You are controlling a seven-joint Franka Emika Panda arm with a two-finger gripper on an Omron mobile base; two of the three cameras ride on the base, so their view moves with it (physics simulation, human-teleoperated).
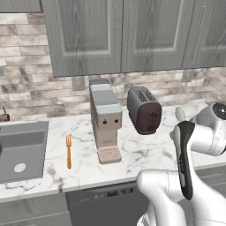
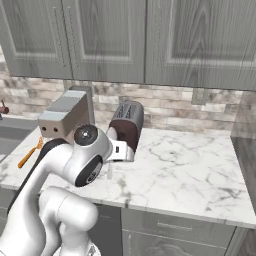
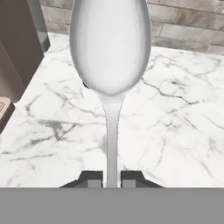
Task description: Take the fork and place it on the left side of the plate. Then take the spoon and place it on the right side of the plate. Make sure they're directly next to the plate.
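My gripper (image 3: 111,177) is shut on the thin handle of the silver-grey spoon (image 3: 110,48). The spoon's oval bowl stands close in front of the hand camera, above bare marble. In the left base view the spoon's pale bowl (image 1: 179,114) sticks out beside the arm, right of the toaster. The orange fork (image 1: 68,151) lies flat on the counter left of the coffee machine, tines away from me, and shows again at the far left as fork (image 2: 30,154). The plate is out of view.
A coffee machine (image 1: 106,121) and a dark toaster (image 1: 144,110) stand mid-counter against the brick wall. A sink (image 1: 22,150) is set in at the left. Open marble counter (image 2: 185,165) stretches to the right of the toaster (image 2: 127,125).
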